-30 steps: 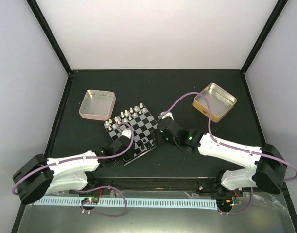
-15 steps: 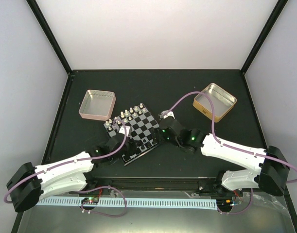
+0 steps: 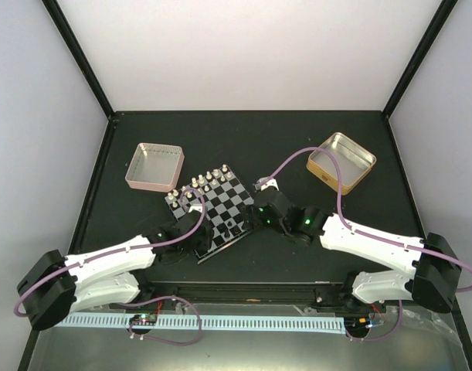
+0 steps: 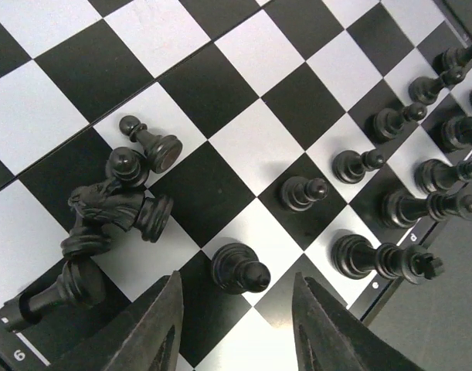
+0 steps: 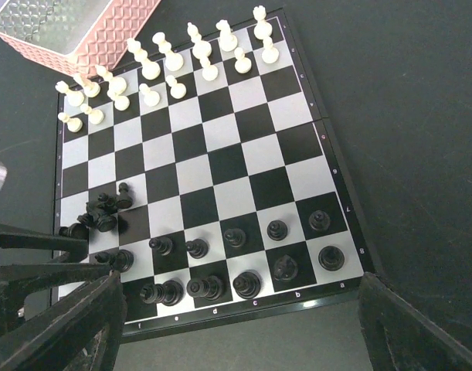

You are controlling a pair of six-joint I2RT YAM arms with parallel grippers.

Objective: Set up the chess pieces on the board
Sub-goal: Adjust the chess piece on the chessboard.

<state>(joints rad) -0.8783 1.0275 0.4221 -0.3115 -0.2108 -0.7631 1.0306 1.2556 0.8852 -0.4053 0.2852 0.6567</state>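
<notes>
**Left gripper, jaws apart and empty, over a corner of the chessboard.**

An upright black pawn stands at my 12 o'clock, just off the fingertips. The heap of toppled black pieces lies at 10 o'clock on the same board, their long axes crossing, so I judge that no single approach suits them all. My arm is nearer to it than the right gripper, which hangs wide open and empty at the opposite edge. My finger is clear of the lowest fallen piece. Apart from one knight, the heap's kinds are hard to tell.
</notes>
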